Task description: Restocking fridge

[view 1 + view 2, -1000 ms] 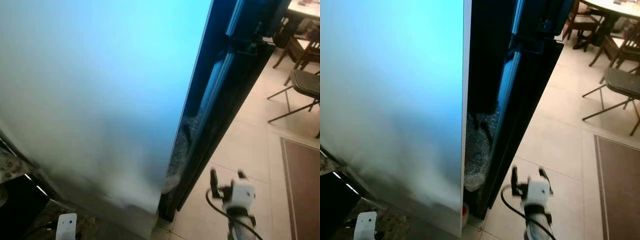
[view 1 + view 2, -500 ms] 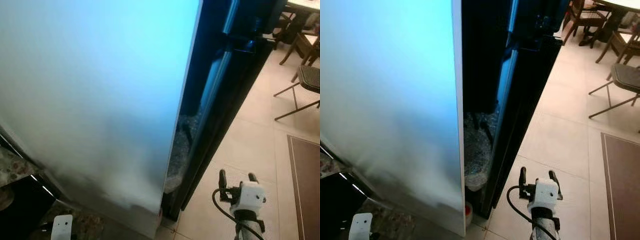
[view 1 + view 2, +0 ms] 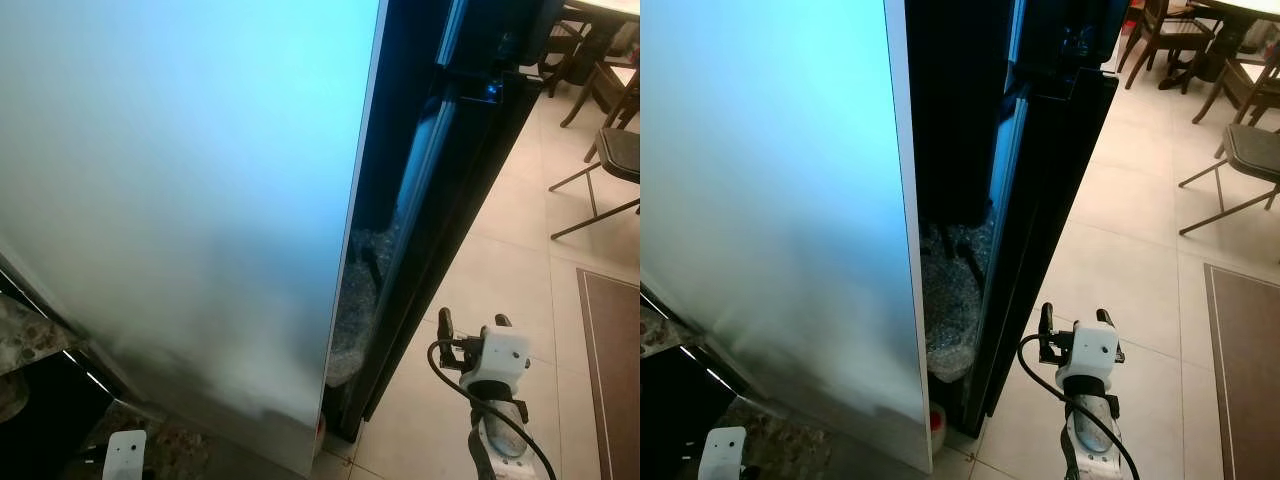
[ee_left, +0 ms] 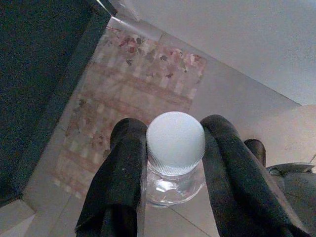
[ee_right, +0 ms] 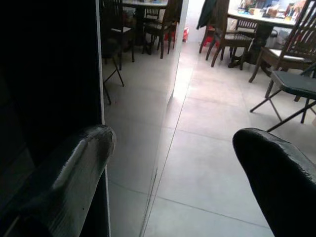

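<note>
While clamped, bottle (image 4: 175,148) cap-up lengthwise

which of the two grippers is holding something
The left gripper: its black fingers are shut on a clear bottle with a pale cap. The right gripper is open and empty, over the tiled floor beside the fridge.

One fridge (image 3: 1040,180) stands in view, with one pale panel (image 3: 180,200) beside it, and one bottle (image 4: 175,148) with one white cap is present. Two grippers are counted: the left gripper (image 4: 173,163) and the right gripper (image 3: 1075,325), each with two black fingers. One folding chair (image 3: 1240,160) stands on the tiled floor, one rug (image 3: 1245,370) lies beside it, and one patterned mat (image 4: 128,103) lies under the bottle; further chairs at one round table (image 5: 256,17) are too crowded to count.
</note>
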Motion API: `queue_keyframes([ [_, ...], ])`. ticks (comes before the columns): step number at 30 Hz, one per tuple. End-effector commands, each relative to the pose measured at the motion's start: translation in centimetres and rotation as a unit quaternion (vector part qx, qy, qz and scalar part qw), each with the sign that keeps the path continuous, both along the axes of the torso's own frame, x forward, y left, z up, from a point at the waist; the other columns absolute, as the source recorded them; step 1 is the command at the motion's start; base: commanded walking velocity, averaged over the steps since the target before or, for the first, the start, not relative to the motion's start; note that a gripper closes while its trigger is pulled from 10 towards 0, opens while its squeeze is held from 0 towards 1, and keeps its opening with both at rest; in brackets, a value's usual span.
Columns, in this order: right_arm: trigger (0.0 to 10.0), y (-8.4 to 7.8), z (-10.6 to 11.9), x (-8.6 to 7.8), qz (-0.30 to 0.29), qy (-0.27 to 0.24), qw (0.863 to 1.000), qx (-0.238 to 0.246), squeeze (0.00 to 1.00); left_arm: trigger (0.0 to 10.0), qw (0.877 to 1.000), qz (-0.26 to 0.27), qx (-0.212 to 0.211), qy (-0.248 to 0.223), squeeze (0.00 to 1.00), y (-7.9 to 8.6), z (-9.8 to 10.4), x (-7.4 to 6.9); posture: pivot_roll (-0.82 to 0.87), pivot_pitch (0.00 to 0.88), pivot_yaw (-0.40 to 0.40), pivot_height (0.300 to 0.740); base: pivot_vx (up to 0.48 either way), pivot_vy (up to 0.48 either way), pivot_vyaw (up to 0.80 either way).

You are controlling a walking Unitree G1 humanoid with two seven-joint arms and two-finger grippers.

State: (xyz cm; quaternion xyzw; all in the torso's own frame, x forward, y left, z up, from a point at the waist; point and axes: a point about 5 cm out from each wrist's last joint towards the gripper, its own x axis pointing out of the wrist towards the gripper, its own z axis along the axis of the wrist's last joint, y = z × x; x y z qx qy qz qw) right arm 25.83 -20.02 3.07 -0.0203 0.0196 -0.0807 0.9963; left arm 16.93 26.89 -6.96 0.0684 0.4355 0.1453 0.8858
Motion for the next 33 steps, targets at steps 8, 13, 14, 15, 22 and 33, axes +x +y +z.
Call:
queue_keyframes([
  [8,10.0,0.6,0.0,0.8,0.03,0.009,0.999,0.018,0.0,10.0,1.0,-0.009,0.006,0.004,0.0,0.3,0.0,-0.4,0.0,0.0,-0.006,0.74,0.0,0.0,0.0],
  [13,10.0,0.4,0.7,1.8,0.042,0.003,0.999,0.021,0.0,10.0,1.0,-0.009,0.005,0.003,0.0,0.3,-0.1,-0.4,0.0,0.0,-0.015,0.74,0.0,0.0,0.0],
  [14,10.0,0.4,0.8,1.9,0.045,0.003,0.999,0.023,0.0,10.0,1.0,-0.009,0.005,0.002,0.0,0.2,-0.1,-0.4,0.0,0.0,-0.017,0.74,0.0,0.0,0.0],
  [15,10.0,0.4,0.8,1.9,0.047,0.002,0.999,0.025,0.0,10.0,1.0,-0.009,0.004,0.002,0.0,0.2,-0.1,-0.4,0.0,0.0,-0.017,0.74,0.0,0.0,0.0],
  [22,10.0,0.1,1.8,3.0,0.059,-0.007,0.998,0.017,0.0,10.0,1.0,-0.009,0.003,0.003,0.0,0.1,-0.2,-0.6,0.0,0.0,-0.022,0.74,0.0,0.0,0.0],
  [33,10.0,0.2,1.6,3.1,0.078,0.0,0.997,0.011,0.0,10.0,1.0,-0.009,0.003,0.004,0.0,0.2,-0.2,-0.7,0.01,0.0,-0.025,0.74,0.0,0.0,0.0],
])
